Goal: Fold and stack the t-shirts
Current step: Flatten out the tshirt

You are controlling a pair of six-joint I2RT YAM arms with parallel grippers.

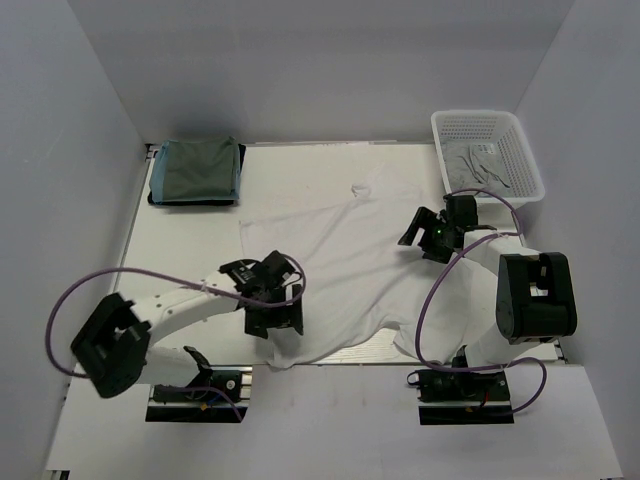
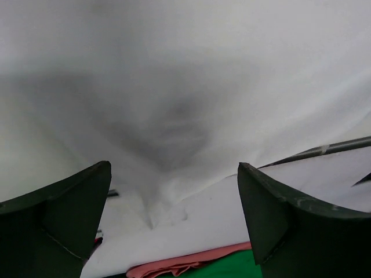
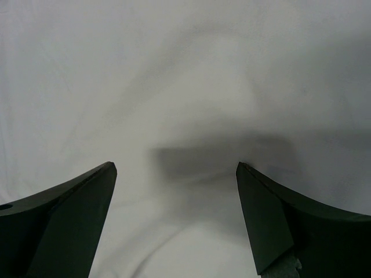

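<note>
A plain white, wrinkly t-shirt lies spread over the middle of the table, and its near hem hangs over the front edge. My left gripper hovers open over its near left part. In the left wrist view the left gripper has white cloth and some pink and green cloth showing between its fingers. My right gripper stands open above the shirt's right side, and the right wrist view shows the right gripper just over smooth white cloth. A folded teal-green t-shirt tops a stack at the back left.
A white lattice basket at the back right holds pale grey t-shirts. Grey walls close in the table on the left, back and right. Purple cables loop beside both arms. Pink cloth shows below the table's front edge.
</note>
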